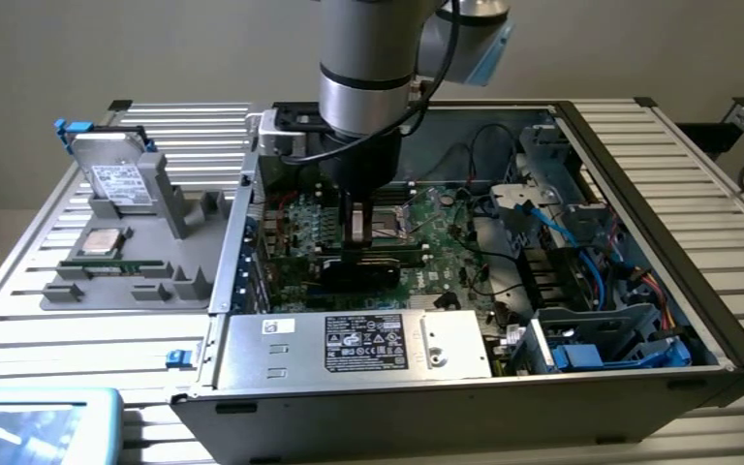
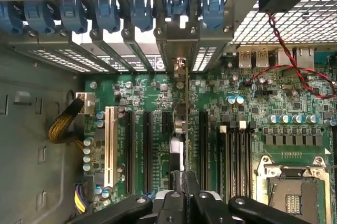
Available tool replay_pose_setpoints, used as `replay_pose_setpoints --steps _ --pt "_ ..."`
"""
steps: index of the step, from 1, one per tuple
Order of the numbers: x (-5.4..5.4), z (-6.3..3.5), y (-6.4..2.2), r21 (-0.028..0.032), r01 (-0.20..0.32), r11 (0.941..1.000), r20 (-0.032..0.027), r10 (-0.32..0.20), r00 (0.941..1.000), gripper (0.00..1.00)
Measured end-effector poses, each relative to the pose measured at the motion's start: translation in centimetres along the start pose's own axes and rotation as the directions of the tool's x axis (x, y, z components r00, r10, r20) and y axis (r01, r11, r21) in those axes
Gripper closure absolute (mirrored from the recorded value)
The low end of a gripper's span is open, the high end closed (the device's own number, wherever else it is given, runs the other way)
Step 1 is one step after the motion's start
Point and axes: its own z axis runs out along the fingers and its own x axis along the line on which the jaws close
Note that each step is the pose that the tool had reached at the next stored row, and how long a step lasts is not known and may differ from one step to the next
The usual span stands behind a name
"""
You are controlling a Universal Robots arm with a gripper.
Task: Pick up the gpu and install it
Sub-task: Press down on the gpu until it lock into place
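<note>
The arm reaches down into the open computer case [image 1: 721, 358], its gripper [image 1: 361, 254] low over the motherboard [image 1: 444, 276]. In the wrist view the gripper [image 2: 185, 190] has its black fingers [image 2: 193, 188] closed thinly on the edge of the gpu [image 2: 184, 129], which stands on edge, seen end-on as a narrow vertical strip running from the gripper up to the rear bracket area of the case. The card sits in line with the black expansion slots [image 2: 149, 150] on the motherboard [image 2: 226, 103], between them and beside the white slot [image 2: 110, 147]; whether it is fully seated in a slot cannot be told. Above the card, a row of blue retention clips [image 2: 108, 16] lines the case's rear wall. To one side of the slots lie the memory slots [image 2: 237, 155] and the bare CPU socket [image 2: 292, 190]; a red and black twisted wire [image 2: 287, 60] crosses the board near the rear ports. In the exterior view, a grey fixture tray [image 1: 127, 276] rests beside the case on the exterior view's left, holding a hard drive [image 1: 120, 179] and a CPU [image 1: 101, 242]. The power supply [image 1: 359, 344] sits at the near edge of the case.
</note>
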Motion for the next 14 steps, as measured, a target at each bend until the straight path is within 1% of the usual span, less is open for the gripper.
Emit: replay_pose_setpoints --steps 1,3,5,9,10,14 --pt "0.0 0.04 0.00 -0.0017 0.000 1.0000 0.0005 0.000 1.0000 0.88" --pt "0.0 -0.28 0.05 -0.0081 0.000 1.0000 0.0031 0.000 1.0000 0.88" --pt "0.0 -1.19 0.11 -0.0102 0.000 0.9999 0.0014 0.000 1.0000 0.88" --pt "0.1 -3.02 0.21 -0.0104 0.000 0.9999 0.0004 0.000 1.0000 0.88" --pt "0.1 -3.26 0.23 -0.0104 0.000 0.9999 -0.0005 0.000 1.0000 0.88" --pt "0.1 -3.26 0.23 -0.0103 0.000 0.9999 -0.0005 0.000 1.0000 0.88"
